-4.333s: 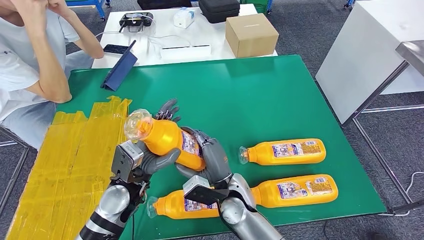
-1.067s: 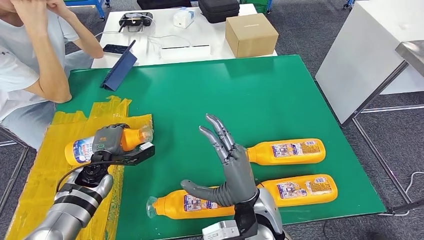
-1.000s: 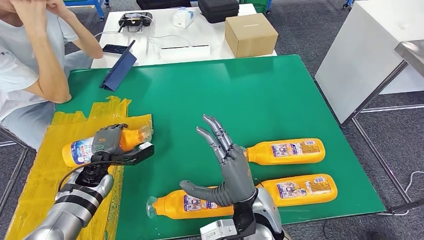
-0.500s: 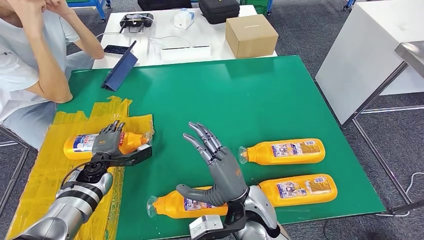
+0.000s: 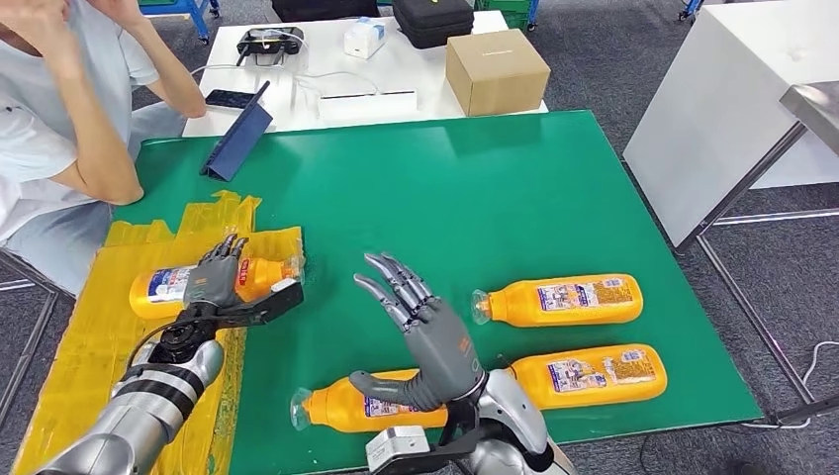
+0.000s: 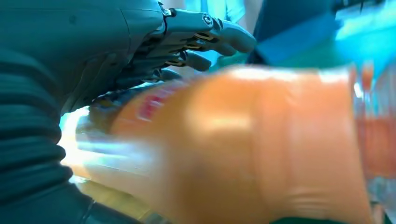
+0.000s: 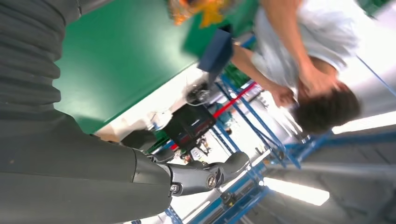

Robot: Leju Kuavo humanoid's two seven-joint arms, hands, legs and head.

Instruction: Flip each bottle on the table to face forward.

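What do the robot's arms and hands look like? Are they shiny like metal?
Partly. The arms are shiny silver, with a black ribbed band on the left forearm and a thin black cable near that wrist. The left hand and right hand are matte dark grey, with slim jointed fingers and thick thumbs. The right hand carries a small orange mark on its back, and a pale grey box sits at its wrist.

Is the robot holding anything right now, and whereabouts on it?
The left hand lies over the middle of an orange bottle on the yellow tape; it is open and does not grip it. The right hand holds nothing.
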